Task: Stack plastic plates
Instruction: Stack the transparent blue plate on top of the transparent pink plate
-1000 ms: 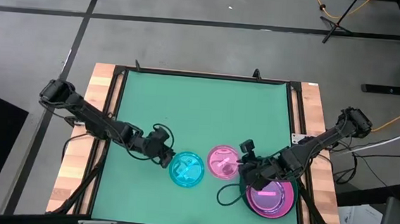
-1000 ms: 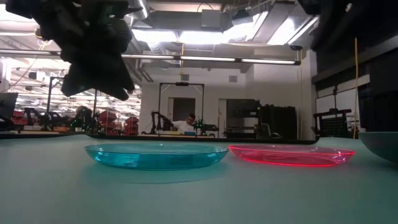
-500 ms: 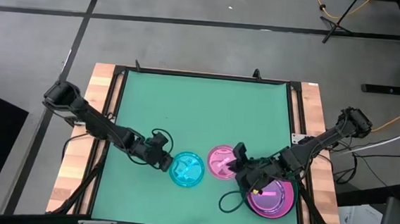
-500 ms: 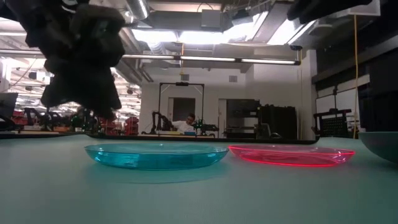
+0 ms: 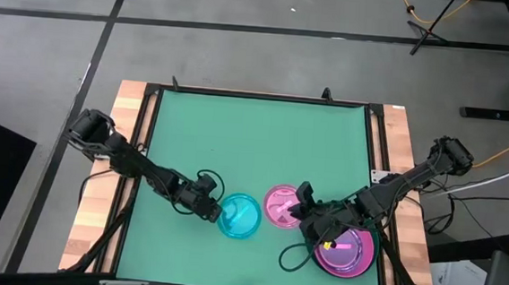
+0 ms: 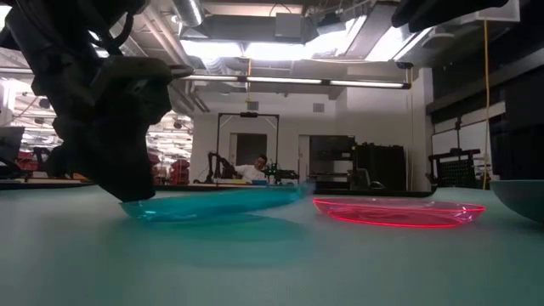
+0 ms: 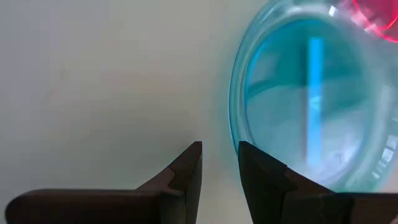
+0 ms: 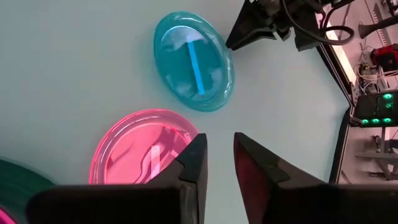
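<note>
Left gripper [image 5: 215, 211]: your parted fingers press on the cyan plate's rim at nine o'clock, tilting it. Right gripper [image 5: 302, 212]: narrowly parted, empty, over the pink plate [image 5: 281, 205]; hot pink plate [image 5: 351, 251] sits in the green plate [image 5: 305, 257].

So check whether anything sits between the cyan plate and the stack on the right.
Yes: the small translucent pink plate lies flat on the mat between the translucent cyan plate at the left gripper and the stack.

Almost no readable text anywhere — no labels, brands, numbers or signs on the plates, the table, the arms or the room behind — only partly readable lettering on a white box on the floor at the bottom right of the high view.
</note>
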`<control>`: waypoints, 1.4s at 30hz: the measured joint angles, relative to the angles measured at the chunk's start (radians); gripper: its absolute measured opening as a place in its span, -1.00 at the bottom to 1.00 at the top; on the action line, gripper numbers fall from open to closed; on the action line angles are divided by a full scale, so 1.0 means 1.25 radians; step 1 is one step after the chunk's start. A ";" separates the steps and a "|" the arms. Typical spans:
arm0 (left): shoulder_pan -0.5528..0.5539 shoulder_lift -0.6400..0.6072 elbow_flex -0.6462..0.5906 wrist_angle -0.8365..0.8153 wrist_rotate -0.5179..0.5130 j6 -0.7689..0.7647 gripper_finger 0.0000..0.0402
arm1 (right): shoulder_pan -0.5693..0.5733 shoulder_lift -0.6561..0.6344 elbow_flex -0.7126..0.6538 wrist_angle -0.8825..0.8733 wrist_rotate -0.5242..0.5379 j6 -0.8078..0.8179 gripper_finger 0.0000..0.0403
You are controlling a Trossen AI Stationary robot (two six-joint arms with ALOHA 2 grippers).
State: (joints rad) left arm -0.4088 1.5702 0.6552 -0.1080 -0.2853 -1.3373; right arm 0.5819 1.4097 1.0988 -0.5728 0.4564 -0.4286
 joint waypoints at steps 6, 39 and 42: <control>0.000 0.003 0.000 0.005 0.008 0.000 -0.51 | 0.000 0.000 0.000 0.000 0.000 0.000 -0.64; 0.000 0.005 0.000 0.064 0.033 -0.039 -0.51 | 0.000 0.000 0.000 0.000 0.000 0.000 -0.64; 0.000 0.019 0.000 0.069 0.037 -0.041 -0.51 | 0.000 0.000 0.000 0.000 0.000 0.000 -0.64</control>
State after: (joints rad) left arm -0.4086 1.5935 0.6556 -0.0215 -0.2395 -1.3890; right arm 0.5822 1.4097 1.0988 -0.5732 0.4561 -0.4282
